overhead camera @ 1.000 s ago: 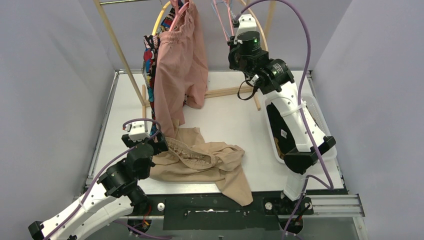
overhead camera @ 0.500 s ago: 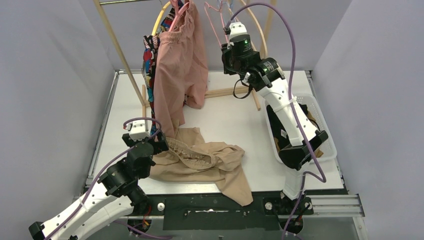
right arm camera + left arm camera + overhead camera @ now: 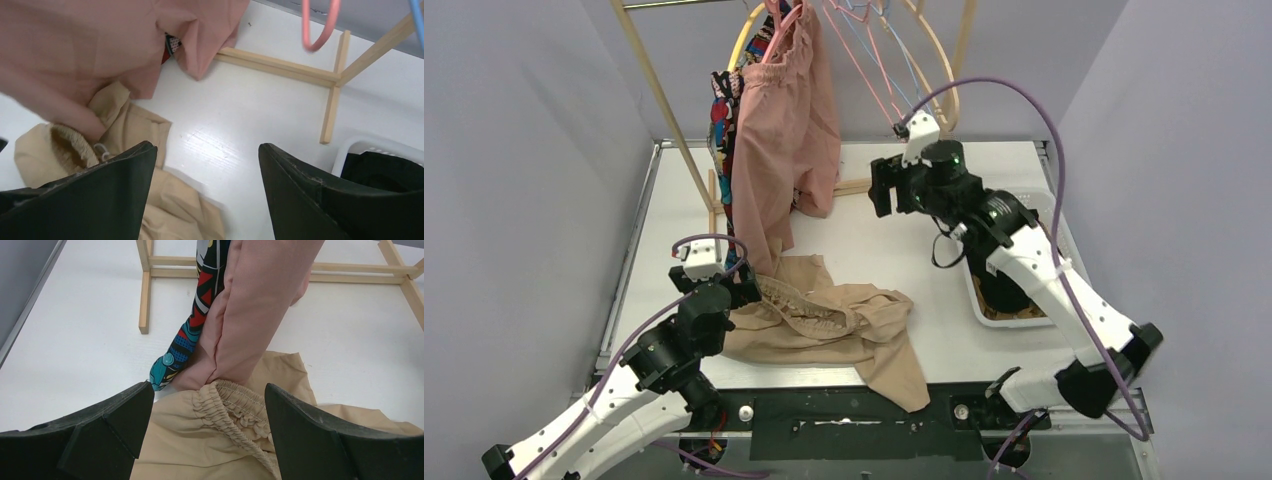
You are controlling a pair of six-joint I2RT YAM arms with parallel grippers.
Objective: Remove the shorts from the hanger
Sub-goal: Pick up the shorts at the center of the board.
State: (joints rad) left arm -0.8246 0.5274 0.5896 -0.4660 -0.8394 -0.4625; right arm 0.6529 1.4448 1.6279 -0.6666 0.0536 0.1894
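Note:
The dusty pink shorts (image 3: 784, 130) hang from a pink hanger (image 3: 786, 18) on the rack, with the comic-print shorts (image 3: 722, 115) behind them. The beige shorts (image 3: 829, 320) lie crumpled on the table. My left gripper (image 3: 207, 390) is open well above the table, to the left of their gathered waistband (image 3: 240, 407), touching nothing. My right gripper (image 3: 882, 190) is open and empty in mid-air over the table, to the right of the pink shorts (image 3: 75, 55). Empty pink and blue hangers (image 3: 874, 60) dangle above it.
A white basket (image 3: 1014, 323) at the right holds black shorts (image 3: 385, 170) and something brown. The wooden rack's base bars (image 3: 280, 67) lie across the back of the table, and its slanted upright (image 3: 659, 95) stands at the left. Grey walls close in both sides.
My right gripper has opened and let go of the empty hanger, then dropped down and forward from the rack. The empty hangers have swung. The left arm has not moved.

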